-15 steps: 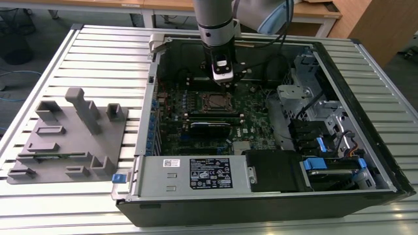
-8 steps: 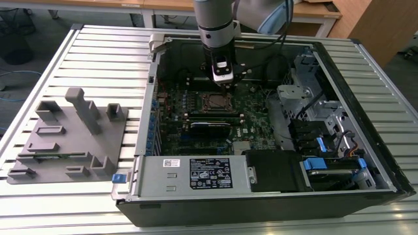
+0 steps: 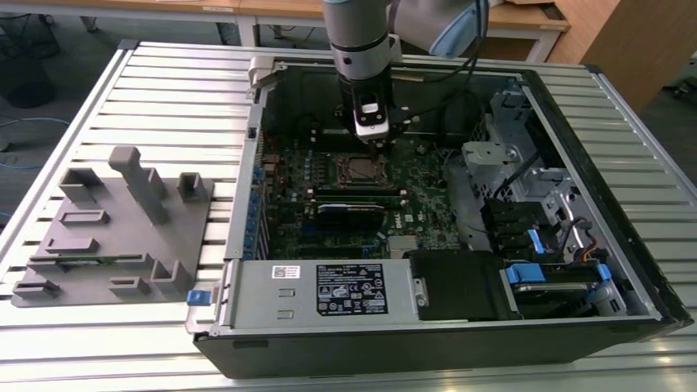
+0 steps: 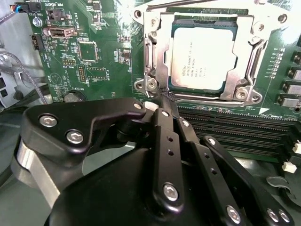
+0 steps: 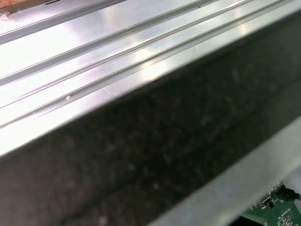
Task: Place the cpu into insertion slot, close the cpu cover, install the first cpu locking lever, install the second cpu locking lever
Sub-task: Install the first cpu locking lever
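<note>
CPU point(image 4: 203, 59) seated in insertion slot point(image 4: 160, 52), cover point(image 4: 244, 52) down over it. Claw point(image 4: 168, 100) pinched shut, empty, tips at socket corner. Risk: slips off lever, scrapes mobo point(image 4: 99, 52).

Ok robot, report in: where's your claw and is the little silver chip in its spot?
Black gripper shut, tip at socket corner. Silver-grey square cpu seated in slot, silvery metal cover frame down around it. Nothing blocking.

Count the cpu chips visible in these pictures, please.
1. The cpu lies framed by the cpu cover on the green board, just beyond the gripper in the second wrist view. Other chips may be hidden.
</note>
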Available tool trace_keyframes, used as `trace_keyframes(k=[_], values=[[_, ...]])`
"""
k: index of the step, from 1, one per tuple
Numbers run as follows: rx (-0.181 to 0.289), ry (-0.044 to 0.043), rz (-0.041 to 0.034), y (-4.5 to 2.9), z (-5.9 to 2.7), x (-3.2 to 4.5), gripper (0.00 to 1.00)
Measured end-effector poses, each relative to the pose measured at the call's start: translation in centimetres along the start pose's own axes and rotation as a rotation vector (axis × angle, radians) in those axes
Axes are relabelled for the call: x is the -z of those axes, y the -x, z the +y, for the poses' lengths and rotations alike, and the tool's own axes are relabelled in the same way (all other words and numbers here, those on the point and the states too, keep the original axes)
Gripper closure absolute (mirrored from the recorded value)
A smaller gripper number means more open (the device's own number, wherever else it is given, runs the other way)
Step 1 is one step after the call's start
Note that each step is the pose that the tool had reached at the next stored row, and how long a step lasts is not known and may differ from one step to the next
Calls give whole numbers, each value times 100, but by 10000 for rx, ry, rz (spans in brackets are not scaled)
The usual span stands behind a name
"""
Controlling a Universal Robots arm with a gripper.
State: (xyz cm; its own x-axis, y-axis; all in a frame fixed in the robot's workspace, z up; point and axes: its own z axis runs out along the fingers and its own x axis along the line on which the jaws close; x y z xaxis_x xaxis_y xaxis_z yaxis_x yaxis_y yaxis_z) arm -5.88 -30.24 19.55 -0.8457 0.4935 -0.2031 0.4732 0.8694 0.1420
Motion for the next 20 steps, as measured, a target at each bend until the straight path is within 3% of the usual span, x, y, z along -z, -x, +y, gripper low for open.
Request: trace_keyframes(k=[20], values=[[0, 1, -1, -16, 18, -19, 89]])
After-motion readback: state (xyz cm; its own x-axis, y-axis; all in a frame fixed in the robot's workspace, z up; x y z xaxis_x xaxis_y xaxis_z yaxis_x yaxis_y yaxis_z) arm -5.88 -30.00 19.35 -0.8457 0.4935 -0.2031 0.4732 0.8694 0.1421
